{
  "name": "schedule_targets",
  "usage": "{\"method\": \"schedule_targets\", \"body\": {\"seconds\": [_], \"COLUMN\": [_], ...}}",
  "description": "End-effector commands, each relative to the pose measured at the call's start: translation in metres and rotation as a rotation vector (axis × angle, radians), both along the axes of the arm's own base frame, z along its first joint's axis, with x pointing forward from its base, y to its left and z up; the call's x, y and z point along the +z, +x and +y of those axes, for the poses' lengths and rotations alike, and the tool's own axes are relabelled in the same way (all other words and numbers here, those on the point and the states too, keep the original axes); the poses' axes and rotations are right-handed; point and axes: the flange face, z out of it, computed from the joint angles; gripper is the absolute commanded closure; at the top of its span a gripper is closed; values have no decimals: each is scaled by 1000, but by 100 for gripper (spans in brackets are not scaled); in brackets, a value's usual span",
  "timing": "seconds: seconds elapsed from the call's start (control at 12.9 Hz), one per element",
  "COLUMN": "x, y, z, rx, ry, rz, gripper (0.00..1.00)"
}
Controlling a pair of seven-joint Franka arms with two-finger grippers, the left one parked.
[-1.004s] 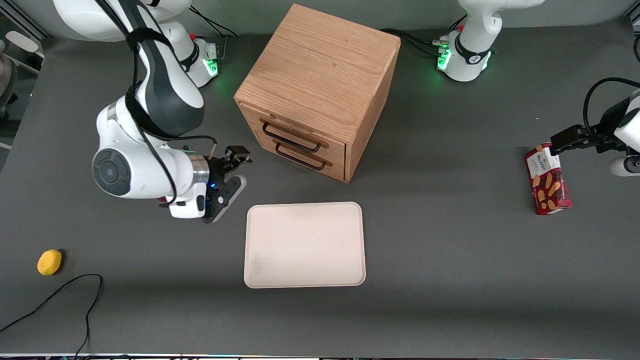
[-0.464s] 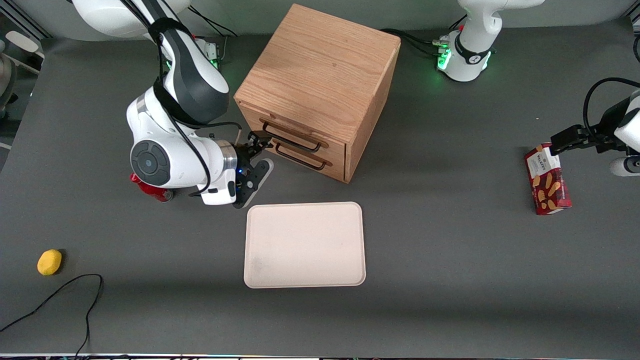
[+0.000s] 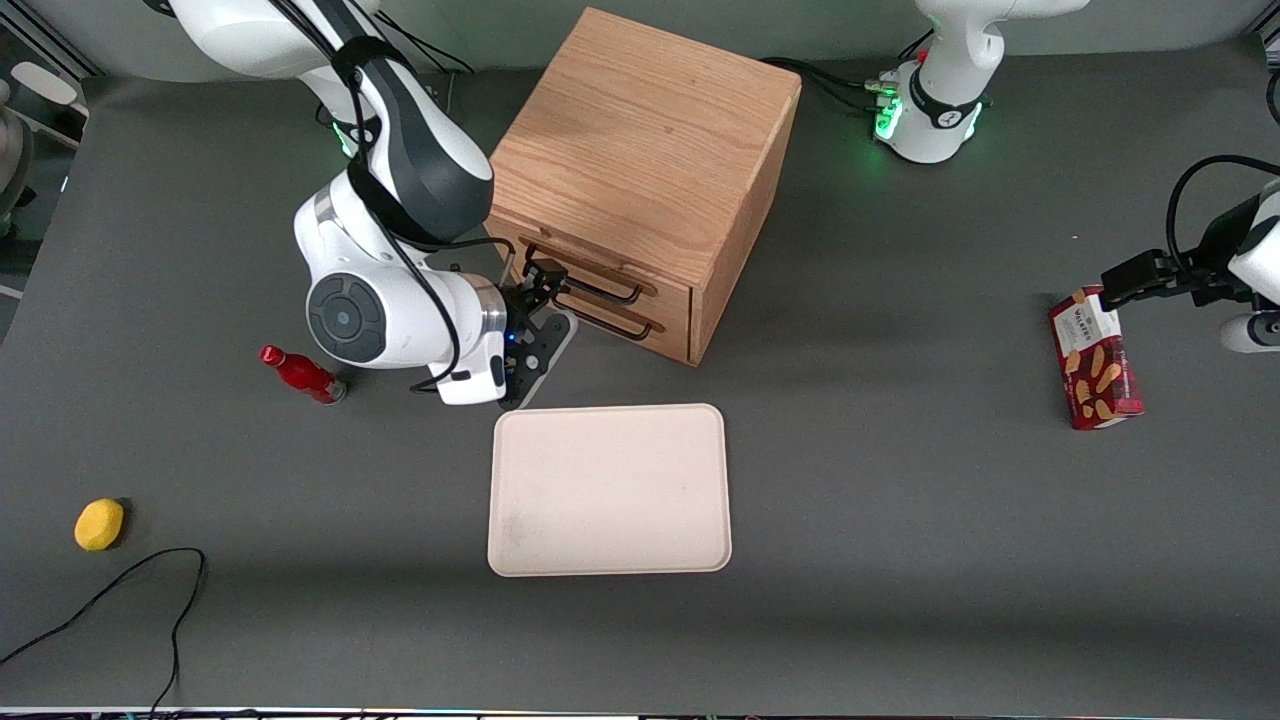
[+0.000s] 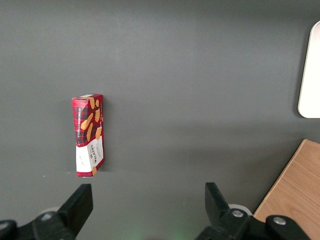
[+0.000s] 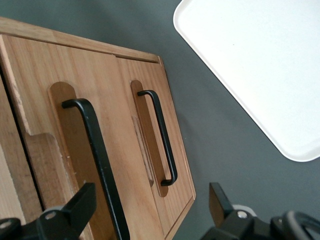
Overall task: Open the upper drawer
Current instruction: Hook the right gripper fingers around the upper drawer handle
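The oak cabinet (image 3: 640,130) stands on the grey table, farther from the front camera than the tray. Its upper drawer (image 5: 90,70) has a long black bar handle (image 3: 598,288), also seen in the right wrist view (image 5: 97,160). The lower drawer's handle (image 3: 615,324) sits just below it (image 5: 162,140). Both drawers look closed. My right gripper (image 3: 553,300) is open in front of the drawer fronts, at the working arm's end of the handles. In the right wrist view (image 5: 150,205) the upper handle runs between the fingers, close to one fingertip (image 5: 82,205). It holds nothing.
A cream tray (image 3: 608,490) lies nearer the front camera than the cabinet, close under my wrist, and shows in the right wrist view (image 5: 260,60). A red bottle (image 3: 300,374), a yellow lemon-like object (image 3: 99,524) and a black cable (image 3: 120,590) lie toward the working arm's end. A red cookie box (image 3: 1093,358) lies toward the parked arm's end.
My right arm has swung toward the cabinet, bringing the open gripper from the bare table up to the drawer handles. The red bottle, earlier hidden by the arm, now shows.
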Motion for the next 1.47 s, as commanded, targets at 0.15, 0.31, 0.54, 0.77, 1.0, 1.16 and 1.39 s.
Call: {"method": "schedule_targets", "body": {"seconds": [0.15,0.31,0.54,0.77,1.0,1.16,1.39], "x": [-6,-10,-11,-21,-25,-30,-40], "y": [-12,-20,-20,-19,-20,-21,-29], "z": [23,32,33,32,29,29,39], "rx": [103,139,144,176,197,194,239], "ry": [32,7,13,25,26,25,39], "rz": [-15,-22,-36,-59,-72,-73,-96], "gripper": [0,0,0,0,0,0,0]}}
